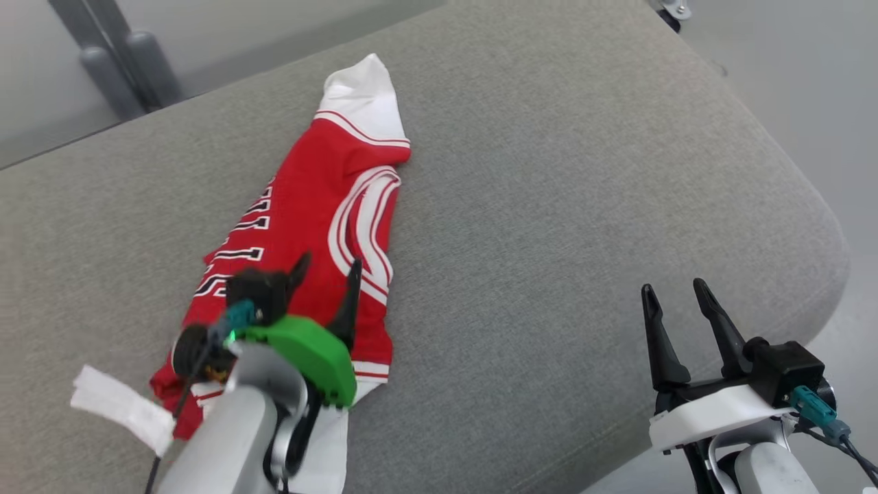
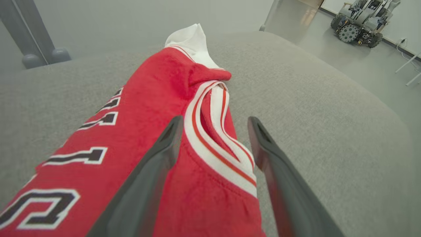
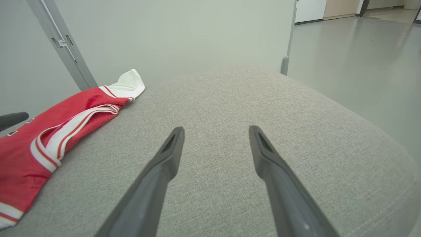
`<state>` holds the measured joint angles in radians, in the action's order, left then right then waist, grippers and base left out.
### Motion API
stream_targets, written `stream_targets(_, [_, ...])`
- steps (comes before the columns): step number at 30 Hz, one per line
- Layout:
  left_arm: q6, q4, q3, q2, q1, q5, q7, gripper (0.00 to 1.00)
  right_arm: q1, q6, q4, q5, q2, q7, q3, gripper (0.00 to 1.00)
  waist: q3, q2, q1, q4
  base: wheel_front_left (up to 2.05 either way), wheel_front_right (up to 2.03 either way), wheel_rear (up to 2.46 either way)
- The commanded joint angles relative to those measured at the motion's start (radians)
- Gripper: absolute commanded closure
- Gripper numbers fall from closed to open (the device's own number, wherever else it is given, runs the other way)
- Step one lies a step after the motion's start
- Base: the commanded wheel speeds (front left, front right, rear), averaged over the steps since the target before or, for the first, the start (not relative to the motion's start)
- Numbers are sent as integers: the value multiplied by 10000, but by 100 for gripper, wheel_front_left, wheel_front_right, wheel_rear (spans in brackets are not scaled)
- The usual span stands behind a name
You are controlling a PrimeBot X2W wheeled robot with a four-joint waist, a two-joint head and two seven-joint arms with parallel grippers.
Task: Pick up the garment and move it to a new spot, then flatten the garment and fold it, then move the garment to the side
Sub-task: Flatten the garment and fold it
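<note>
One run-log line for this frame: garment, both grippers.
garment: red-and-white jersey, crumpled lengthwise on grey cushion | left gripper: open, over garment's striped edge | right gripper: open, over bare cushion

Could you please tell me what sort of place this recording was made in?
Probably a robotics lab or test room: a wheeled machine parked on the smooth grey floor, metal frame legs, and a grey padded surface.

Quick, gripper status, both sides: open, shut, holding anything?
Left gripper: open over the red garment, not gripping it.
Right gripper: open, empty, above the grey cushion.
</note>
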<state>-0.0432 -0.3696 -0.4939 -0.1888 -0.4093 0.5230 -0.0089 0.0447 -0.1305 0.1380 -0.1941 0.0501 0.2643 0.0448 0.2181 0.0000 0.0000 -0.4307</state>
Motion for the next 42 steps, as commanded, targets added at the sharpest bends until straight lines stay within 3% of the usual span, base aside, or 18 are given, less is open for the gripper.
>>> stream_targets(1, [-205,692,-191,-252,682,-144,288,0,-124,-4,-40,97,14,2,-61,0,-588,0,0,801,0,0,0])
stream_targets(5, [-779,2564,-592,-788,2290,-333,1100,0,-177,-4,-96,253,12,2,-114,0,-592,0,0,1128,0,0,0])
stream_targets(10, [-1202,3746,-882,-1109,3462,-223,1871,0,-157,-4,-81,323,14,2,-84,0,-530,0,0,1361,0,0,0])
stream_targets(14, [-1235,3836,-1070,-1330,3651,-331,2167,0,-137,-4,-55,343,12,2,-76,0,-457,0,0,1479,0,0,0])
stream_targets(21, [-766,2613,-1439,-1385,2945,-541,2459,0,97,-4,-48,341,14,2,48,0,-289,0,0,1410,0,0,0])
stream_targets(22, [-679,2377,-1537,-1422,2846,-591,2580,10,135,-4,-49,344,15,2,32,0,-263,0,0,1368,0,0,0])
stream_targets(23, [-615,2200,-1614,-1469,2739,-665,2699,53,162,-4,-58,327,14,2,-4,0,-245,0,0,1344,0,0,0])
stream_targets(24, [-521,1987,-1700,-1479,2682,-633,2846,83,182,-4,-67,288,11,2,-19,0,-224,0,0,1304,0,0,0])
stream_targets(25, [-423,1857,-1770,-1466,2662,-559,2962,100,178,-4,-62,269,9,2,-36,0,-211,0,0,1273,0,0,0])
stream_targets(30, [-198,1912,-1781,-1415,2581,-248,3194,100,63,-4,-8,142,9,2,-120,0,-185,0,0,1106,0,0,0])
stream_targets(37, [82,4160,-1772,-1110,2276,341,3547,100,122,-4,39,-109,9,2,4,0,-211,0,0,694,0,0,0])
stream_targets(42, [387,4624,-2253,-218,826,155,4085,100,284,-4,141,-238,9,2,161,0,-118,0,0,297,0,0,0])
